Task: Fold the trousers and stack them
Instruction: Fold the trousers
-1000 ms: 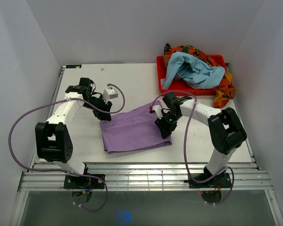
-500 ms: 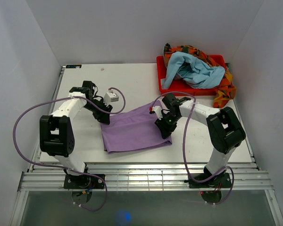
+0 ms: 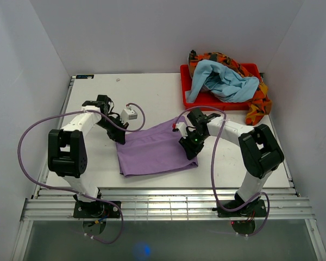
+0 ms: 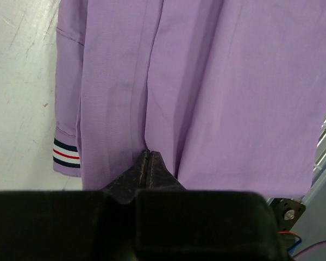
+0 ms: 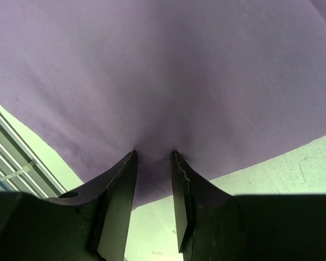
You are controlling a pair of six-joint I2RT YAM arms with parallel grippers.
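The lilac trousers (image 3: pixel 155 149) lie folded into a rough rectangle on the white table, mid-front. My left gripper (image 3: pixel 119 137) is at their far-left corner. In the left wrist view its fingers (image 4: pixel 146 163) are shut together, tips resting on the cloth (image 4: pixel 217 81), and a striped band (image 4: pixel 66 153) shows at the left edge. My right gripper (image 3: pixel 189 150) is at the trousers' right edge. In the right wrist view it (image 5: pixel 153 155) is open, with both fingertips pressed onto the purple cloth (image 5: pixel 168 70) near its edge.
A red tray (image 3: pixel 186 87) at the back right holds a light blue cloth (image 3: pixel 223 81) and an orange patterned cloth (image 3: pixel 259 103) hanging over its right rim. Metal rails (image 3: pixel 168 206) run along the table's front edge.
My left arm's elbow has swung slightly right and back, while its gripper stays at the trousers' far-left corner. The right arm and the trousers have not visibly moved.
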